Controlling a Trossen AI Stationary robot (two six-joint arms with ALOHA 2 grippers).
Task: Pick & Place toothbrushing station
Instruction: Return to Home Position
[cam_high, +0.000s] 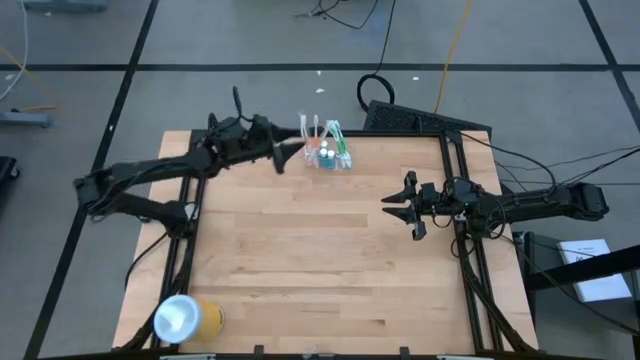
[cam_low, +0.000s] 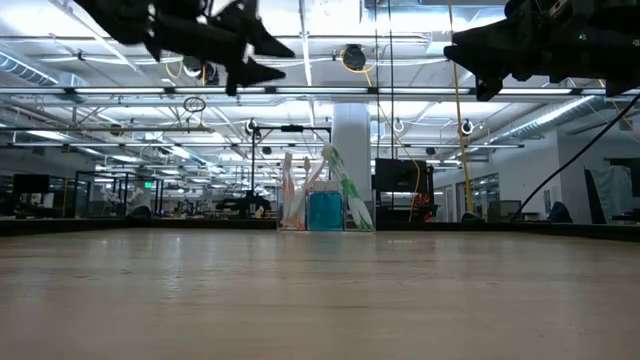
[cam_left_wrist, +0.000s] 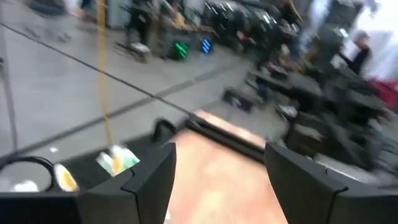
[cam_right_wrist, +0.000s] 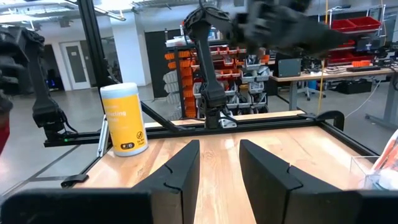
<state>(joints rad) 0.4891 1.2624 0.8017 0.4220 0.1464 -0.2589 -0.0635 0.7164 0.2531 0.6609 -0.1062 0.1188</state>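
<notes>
Toothbrushing station (cam_high: 328, 157), clear oblong plastic holder w/ toothbrushes (cam_high: 334, 132), stands at far edge of wooden desk (cam_high: 320, 270). Near-left corner: yellow cylinder (cam_high: 190, 317), white end. Mid-right: right pincer (cam_high: 398, 207) above desk, fingers apart. Far: left pincer (cam_high: 285, 152), fingers apart, just left of station.

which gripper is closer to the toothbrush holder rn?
Left. The left gripper hangs open just beside the holder; the right gripper, also open, is well clear on the other side.

Floor (cam_high: 250, 40): grey, smooth, crossed by dark straight lines.
Ceiling: long light strips (cam_low: 120, 95), bright, between pipes and beams.
Column (cam_low: 350, 150): white, mid-hall.
Storage: orange bins (cam_right_wrist: 177, 68); red rack (cam_right_wrist: 354, 25).
Door (cam_right_wrist: 78, 59): in a pale wall.
</notes>
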